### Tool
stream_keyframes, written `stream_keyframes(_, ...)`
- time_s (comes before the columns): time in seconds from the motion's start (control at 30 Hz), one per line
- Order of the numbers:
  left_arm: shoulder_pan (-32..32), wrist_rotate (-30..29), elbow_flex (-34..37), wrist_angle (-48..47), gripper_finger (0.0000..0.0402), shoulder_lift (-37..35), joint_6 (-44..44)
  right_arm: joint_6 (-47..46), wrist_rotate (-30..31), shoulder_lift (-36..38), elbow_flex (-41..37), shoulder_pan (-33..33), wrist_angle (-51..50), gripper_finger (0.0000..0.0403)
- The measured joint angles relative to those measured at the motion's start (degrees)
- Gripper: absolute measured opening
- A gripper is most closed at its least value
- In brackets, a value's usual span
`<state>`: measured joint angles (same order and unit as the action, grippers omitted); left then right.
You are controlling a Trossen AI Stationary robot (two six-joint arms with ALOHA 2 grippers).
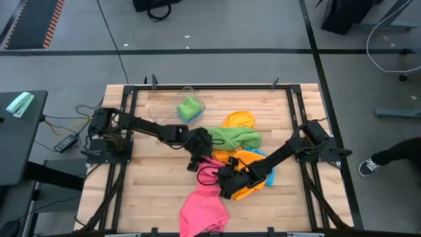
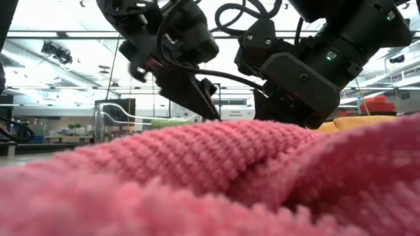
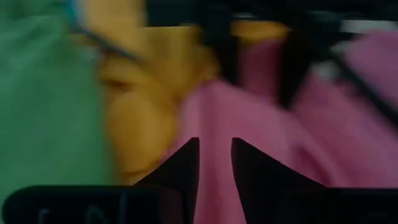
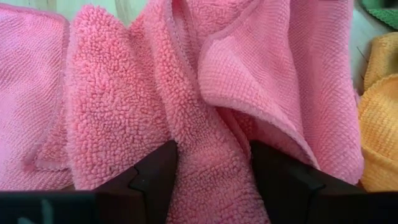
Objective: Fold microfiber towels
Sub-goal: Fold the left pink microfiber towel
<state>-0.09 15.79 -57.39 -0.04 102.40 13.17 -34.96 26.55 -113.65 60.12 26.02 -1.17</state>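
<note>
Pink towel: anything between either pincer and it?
Nothing visible. The right pincer has pink towel bunched between its fingers. The left pincer, fingers narrowly apart, hangs right over the same towel; whether it grips is unclear.

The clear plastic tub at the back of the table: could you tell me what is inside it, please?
Inside the clear plastic tub lie one green towel, bunched up, and something blue. The blue shows beneath that towel, which covers only one side of the tub's floor.

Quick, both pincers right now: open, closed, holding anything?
Left pincer: over the pink towel, fingers slightly apart; grip cannot be told.
Right pincer: half open around a bunched fold of the pink towel.
</note>
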Motion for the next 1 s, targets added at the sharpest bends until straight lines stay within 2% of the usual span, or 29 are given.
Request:
stream_keyframes(0.13, 1.7, -5.5, 0.1, -0.1, 0.0086, 0.3, -0.6, 0.0, 0.0, 0.0, 0.0, 0.0, 0.0, 0.0213)
stream_keyframes(0.33, 0.7, -5.8, 0.0, 0.6, 0.0073, 2.4, -0.1, 0.0, 0.0, 0.0, 0.0, 0.0, 0.0, 0.0213)
stream_keyframes(0.4, -0.1, -8.3, 0.0, 0.8, 0.0076, 3.7, 0.0, 0.2, 0.0, 0.0, 0.0, 0.0, 0.1, 0.0213)
stream_keyframes(0.5, -1.0, -10.7, 0.1, 1.4, 0.0095, 5.5, 0.8, 0.4, 0.0, 0.0, 0.0, 0.0, 0.2, 0.0213)
stream_keyframes(0.67, -2.7, -6.8, 0.0, 1.4, 0.0143, 5.5, -0.6, 0.3, 0.0, 0.0, 0.0, 0.0, 0.2, 0.0213)
stream_keyframes(0.77, -3.9, -6.9, 0.0, 1.1, 0.0166, 5.3, -0.9, 0.3, 0.0, 0.0, 0.0, 0.0, 0.3, 0.0213)
stream_keyframes(1.0, -5.3, -13.3, 0.1, 1.2, 0.0178, 5.6, -3.5, 0.4, 0.0, 0.0, 0.0, 0.0, 0.3, 0.0213)
